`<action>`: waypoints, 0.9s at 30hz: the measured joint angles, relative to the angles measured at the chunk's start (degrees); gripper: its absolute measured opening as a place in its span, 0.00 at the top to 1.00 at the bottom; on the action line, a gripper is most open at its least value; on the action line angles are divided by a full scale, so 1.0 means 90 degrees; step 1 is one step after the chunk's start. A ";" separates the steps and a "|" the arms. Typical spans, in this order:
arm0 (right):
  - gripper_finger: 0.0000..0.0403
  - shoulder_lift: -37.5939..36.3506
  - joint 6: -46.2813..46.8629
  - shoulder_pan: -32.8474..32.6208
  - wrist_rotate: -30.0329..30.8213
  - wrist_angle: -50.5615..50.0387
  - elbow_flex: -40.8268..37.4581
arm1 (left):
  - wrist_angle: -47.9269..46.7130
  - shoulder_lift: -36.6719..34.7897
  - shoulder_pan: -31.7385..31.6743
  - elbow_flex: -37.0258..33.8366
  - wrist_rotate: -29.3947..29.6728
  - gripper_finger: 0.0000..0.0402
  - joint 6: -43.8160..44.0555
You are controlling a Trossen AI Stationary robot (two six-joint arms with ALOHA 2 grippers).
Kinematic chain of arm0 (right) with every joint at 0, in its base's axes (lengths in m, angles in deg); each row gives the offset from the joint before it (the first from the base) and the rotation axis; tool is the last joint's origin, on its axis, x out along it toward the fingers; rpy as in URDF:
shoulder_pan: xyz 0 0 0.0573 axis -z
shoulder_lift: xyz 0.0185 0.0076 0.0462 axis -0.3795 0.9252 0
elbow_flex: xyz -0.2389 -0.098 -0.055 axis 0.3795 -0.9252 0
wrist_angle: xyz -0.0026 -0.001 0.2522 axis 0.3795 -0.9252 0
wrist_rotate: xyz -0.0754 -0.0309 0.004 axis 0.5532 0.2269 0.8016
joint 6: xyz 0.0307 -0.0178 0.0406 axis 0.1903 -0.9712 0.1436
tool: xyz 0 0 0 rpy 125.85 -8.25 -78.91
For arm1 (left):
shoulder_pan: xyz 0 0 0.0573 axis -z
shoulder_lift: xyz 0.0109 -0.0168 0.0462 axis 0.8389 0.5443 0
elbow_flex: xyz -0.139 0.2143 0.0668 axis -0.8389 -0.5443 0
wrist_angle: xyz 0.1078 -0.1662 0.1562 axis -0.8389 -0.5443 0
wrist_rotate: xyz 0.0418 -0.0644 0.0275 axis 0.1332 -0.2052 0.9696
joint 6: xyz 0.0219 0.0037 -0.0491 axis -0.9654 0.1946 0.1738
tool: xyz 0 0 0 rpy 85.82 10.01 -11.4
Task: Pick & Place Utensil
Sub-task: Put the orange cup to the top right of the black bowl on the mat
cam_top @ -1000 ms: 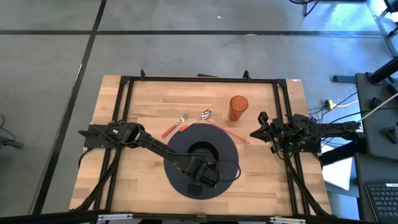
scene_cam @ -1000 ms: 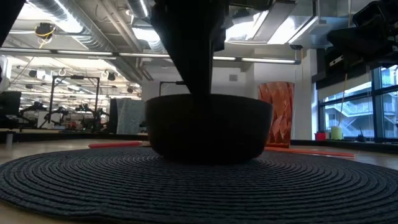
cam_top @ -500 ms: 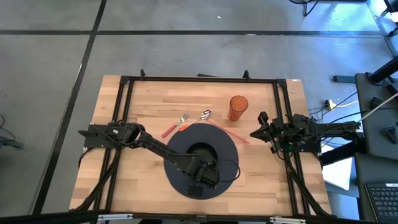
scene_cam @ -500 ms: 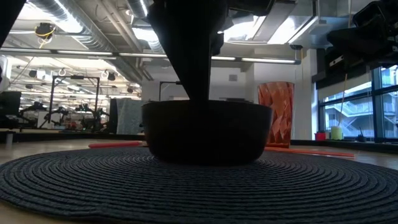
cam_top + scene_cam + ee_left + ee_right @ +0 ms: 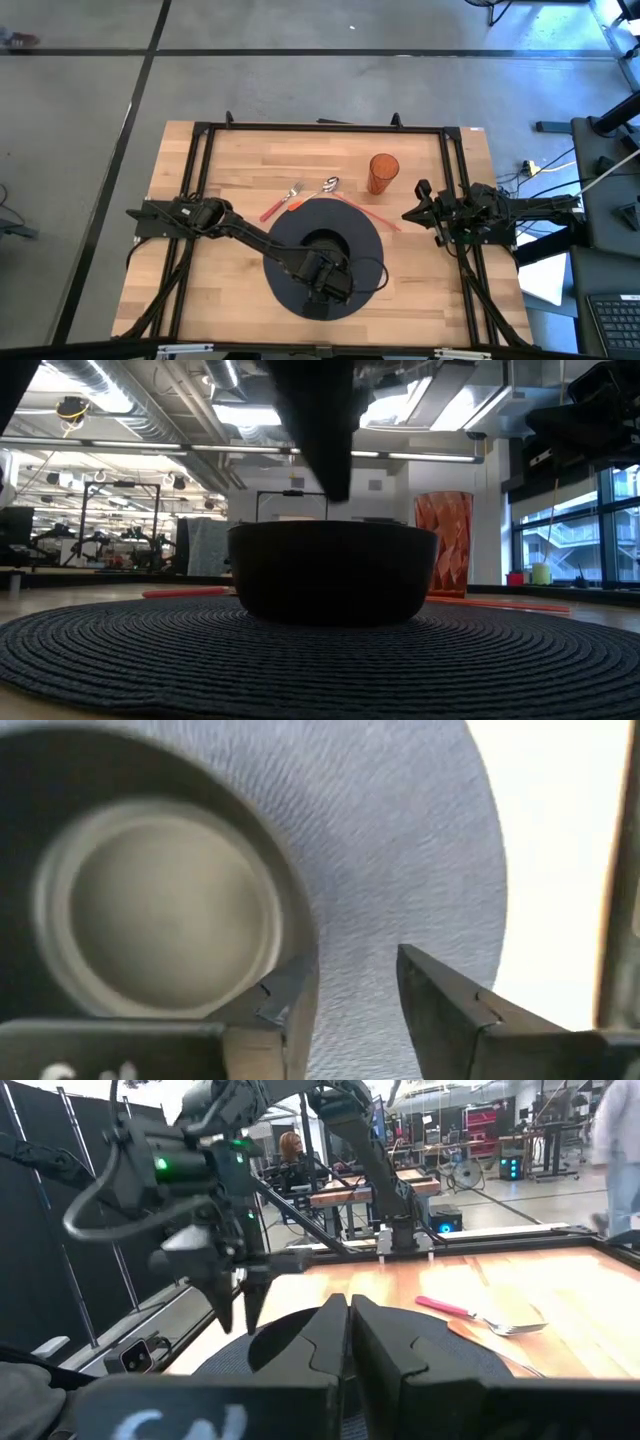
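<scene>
On the light wooden table [image 5: 230,170], a round dark woven placemat [image 5: 368,245] carries a dark round bowl [image 5: 330,572]. Past the mat's far edge lie a red-handled metal fork [image 5: 281,202], a red-handled metal spoon [image 5: 318,190] and thin red chopsticks [image 5: 375,214], with an orange ribbed cup [image 5: 382,173] near them. The left gripper [image 5: 345,990] hangs just above the bowl's rim, fingers parted and empty, one on each side of the wall. The right gripper [image 5: 348,1330] waits at the table's right edge, fingers pressed together on nothing.
</scene>
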 joint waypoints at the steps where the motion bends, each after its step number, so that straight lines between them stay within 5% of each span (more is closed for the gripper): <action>1: 0.95 0.0000 0.0001 0.0000 0.0000 -0.0001 0.0000 | -0.0060 0.0002 -0.0001 0.0140 -0.0049 0.65 0.0039; 8: 0.95 0.0000 -0.0056 0.0000 0.0000 -0.0006 0.0001 | -0.1599 -0.0010 0.0337 0.1639 0.0351 0.67 0.0117; 16: 0.95 0.0000 -0.0281 -0.0001 0.0059 -0.0007 0.0001 | -0.1724 -0.1052 0.1467 0.1639 0.4223 0.85 -0.0615; 21: 0.95 0.0000 -0.0378 -0.0002 0.0338 -0.0010 0.0001 | -0.1405 -0.1483 0.2213 0.1642 0.5518 0.98 -0.1399; 24: 0.95 0.0000 -0.0355 -0.0002 0.0652 -0.0005 0.0001 | -0.1170 -0.1487 0.2285 0.1637 0.5702 0.99 -0.2161; 27: 0.95 0.0002 -0.0234 -0.0002 0.0978 0.0135 0.0001 | -0.0936 -0.1512 0.2039 0.1632 0.5180 1.00 -0.2823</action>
